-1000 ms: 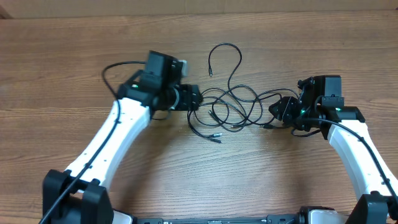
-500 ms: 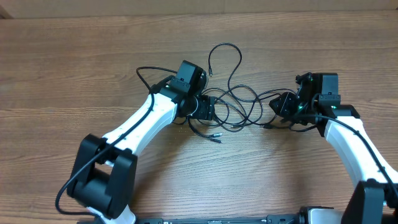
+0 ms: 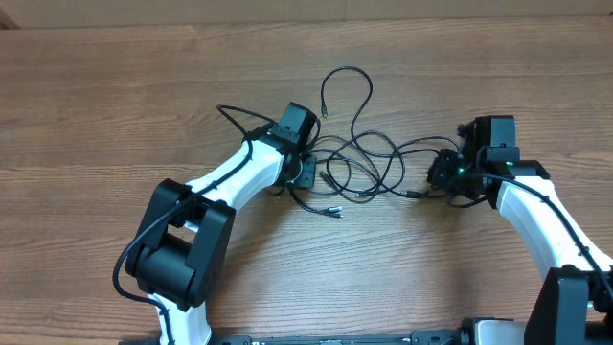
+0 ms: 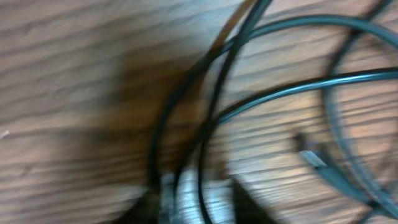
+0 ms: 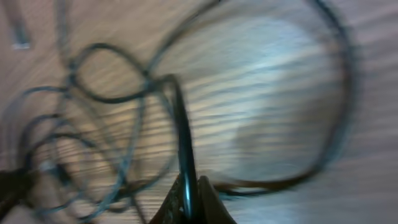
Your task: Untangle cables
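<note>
Several light, limp cables (image 3: 359, 144), judged snag-prone, best taken near a free plug end (image 3: 324, 113); right hand (image 3: 439, 174) pinches a strand, left hand (image 3: 311, 171) grip cannot be told.

Cables (image 3: 355, 137) lie tangled mid-table, one loop reaching toward the far edge. Left gripper (image 3: 306, 172) sits at the tangle's left side, right gripper (image 3: 441, 174) right at its right end.

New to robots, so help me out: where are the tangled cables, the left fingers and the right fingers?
cables (image 3: 356, 139), overhead view, where strands cross mid-tangle.
left fingers (image 3: 307, 172), overhead view, tips at the tangle's left edge.
right fingers (image 3: 442, 172), overhead view, tips at the tangle's right edge.
</note>
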